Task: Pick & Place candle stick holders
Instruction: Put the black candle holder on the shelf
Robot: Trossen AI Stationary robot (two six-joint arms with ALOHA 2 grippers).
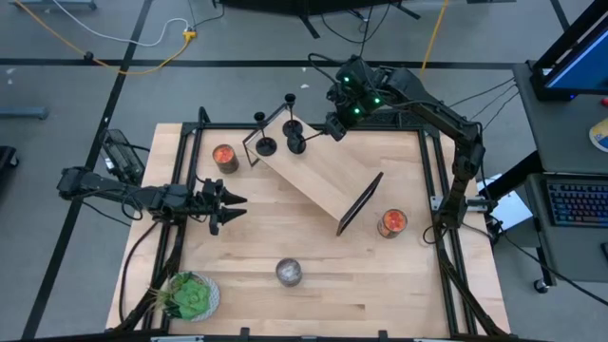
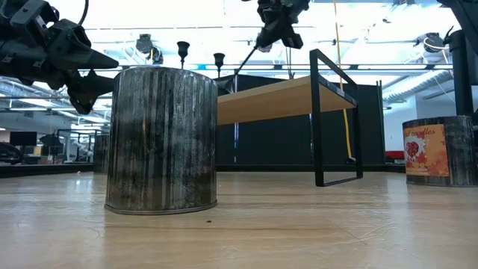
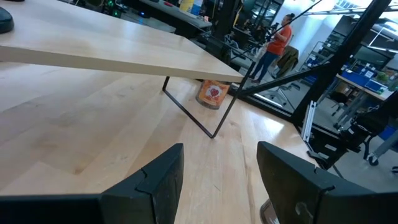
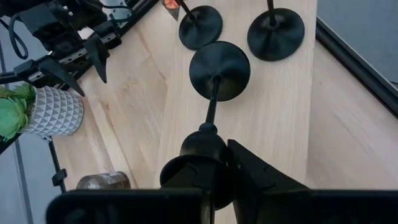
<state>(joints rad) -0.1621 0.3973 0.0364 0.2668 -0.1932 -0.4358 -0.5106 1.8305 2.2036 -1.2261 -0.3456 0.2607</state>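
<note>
Wooden shelf board on its black wire legs is seen carrying two black candle stick holders at the end directly under the right gripper. Two are standing free just beyond the fingertips; the third holder is tilted, its base not yet set down on the board, while its cup is clamped between the closed fingers. Placement is not done yet, with the straightening, setting down and release left. The left gripper is held well apart, spread and empty.

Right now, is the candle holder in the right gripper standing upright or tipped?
Tipped. The candle holder has its base tilted over the wooden shelf; the right gripper pinches its top.
</note>
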